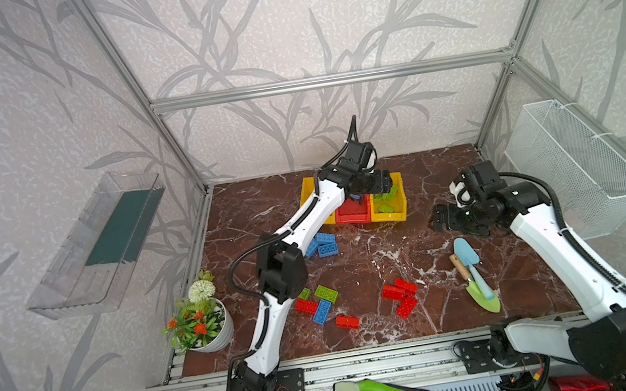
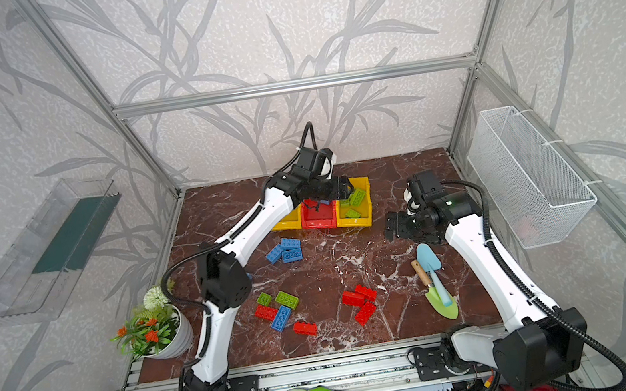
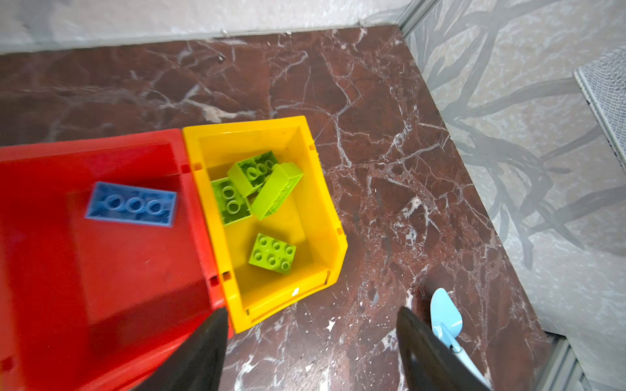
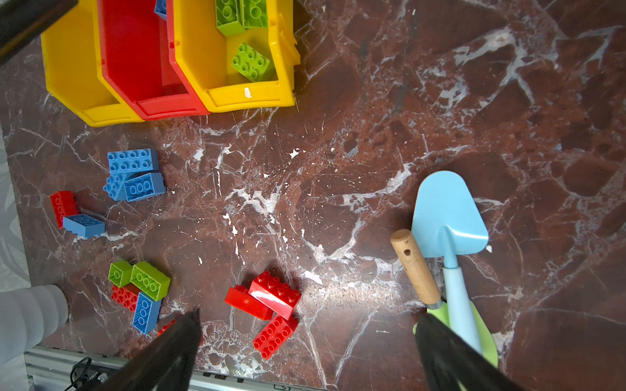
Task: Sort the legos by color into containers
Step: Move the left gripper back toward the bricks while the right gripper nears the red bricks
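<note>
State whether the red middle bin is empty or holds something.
Not empty: one blue brick shows inside the red bin; nothing else visible there.

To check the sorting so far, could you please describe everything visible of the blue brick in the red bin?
The blue brick is a pale blue plastic two-by-four, underside up, three round tubes showing. It is alone inside the red bin, near its far end, slightly blurred, so whether it lies flat is unclear. The open left gripper above does not touch it.
</note>
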You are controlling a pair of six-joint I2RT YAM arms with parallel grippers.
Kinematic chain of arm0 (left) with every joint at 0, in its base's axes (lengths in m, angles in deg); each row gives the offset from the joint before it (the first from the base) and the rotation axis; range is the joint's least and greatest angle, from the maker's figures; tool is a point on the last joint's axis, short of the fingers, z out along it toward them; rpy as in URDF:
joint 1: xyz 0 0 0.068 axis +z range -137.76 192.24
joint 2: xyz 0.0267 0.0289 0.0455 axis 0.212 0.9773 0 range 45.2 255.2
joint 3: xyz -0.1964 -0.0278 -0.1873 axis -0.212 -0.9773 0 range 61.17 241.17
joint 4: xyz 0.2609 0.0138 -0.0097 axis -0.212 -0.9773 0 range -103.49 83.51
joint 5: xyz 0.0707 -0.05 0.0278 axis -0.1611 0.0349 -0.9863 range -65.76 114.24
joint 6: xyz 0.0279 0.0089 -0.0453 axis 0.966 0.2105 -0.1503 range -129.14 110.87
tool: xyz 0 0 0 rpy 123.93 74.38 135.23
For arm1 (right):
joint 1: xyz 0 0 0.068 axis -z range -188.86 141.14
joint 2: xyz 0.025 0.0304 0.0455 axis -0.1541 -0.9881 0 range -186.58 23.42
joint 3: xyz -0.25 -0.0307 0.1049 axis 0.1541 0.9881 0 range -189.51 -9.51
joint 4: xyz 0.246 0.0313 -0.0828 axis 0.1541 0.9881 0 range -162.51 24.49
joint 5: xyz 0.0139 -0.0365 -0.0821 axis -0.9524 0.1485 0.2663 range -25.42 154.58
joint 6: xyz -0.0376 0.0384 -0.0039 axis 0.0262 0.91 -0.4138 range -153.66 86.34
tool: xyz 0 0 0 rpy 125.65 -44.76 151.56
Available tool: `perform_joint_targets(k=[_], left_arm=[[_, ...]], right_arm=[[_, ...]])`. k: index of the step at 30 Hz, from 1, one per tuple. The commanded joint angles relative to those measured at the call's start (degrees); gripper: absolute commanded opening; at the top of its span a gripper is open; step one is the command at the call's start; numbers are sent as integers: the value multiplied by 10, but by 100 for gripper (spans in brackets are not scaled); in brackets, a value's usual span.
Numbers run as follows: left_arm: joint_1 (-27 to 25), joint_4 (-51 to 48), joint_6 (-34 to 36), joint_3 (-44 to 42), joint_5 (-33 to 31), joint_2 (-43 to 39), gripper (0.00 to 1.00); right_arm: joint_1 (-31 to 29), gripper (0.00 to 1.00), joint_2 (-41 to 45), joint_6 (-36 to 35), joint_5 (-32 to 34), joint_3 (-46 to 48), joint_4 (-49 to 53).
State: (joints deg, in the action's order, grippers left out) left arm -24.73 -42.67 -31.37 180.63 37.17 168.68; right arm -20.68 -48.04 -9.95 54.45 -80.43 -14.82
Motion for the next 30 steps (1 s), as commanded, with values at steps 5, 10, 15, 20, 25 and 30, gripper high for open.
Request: perform_joint_targets(k=[5,10,15,20,25,30], left_arm=[[16,72,-17,-332,-94,-230,78],[17,72,-74,-495,-160,-364,78],[17,10,-171,-597,-276,-479,78],[21,-21,-232,-678,-324,-576,79],[32,-44,-284,-725,-324,-636,79],[35,-80,-328,-743,-321,-638,77]], right_arm=[[-82,99,-19,14,-13,33,-41],[-151,99,-45,32,0,31,-50],[-205,99,-61,56,11,31,-65],[-251,99,-81,72,28,15,-70],[-280,99,-98,88,37,3,-80],[-300,99,-114,100,38,-1,-87]])
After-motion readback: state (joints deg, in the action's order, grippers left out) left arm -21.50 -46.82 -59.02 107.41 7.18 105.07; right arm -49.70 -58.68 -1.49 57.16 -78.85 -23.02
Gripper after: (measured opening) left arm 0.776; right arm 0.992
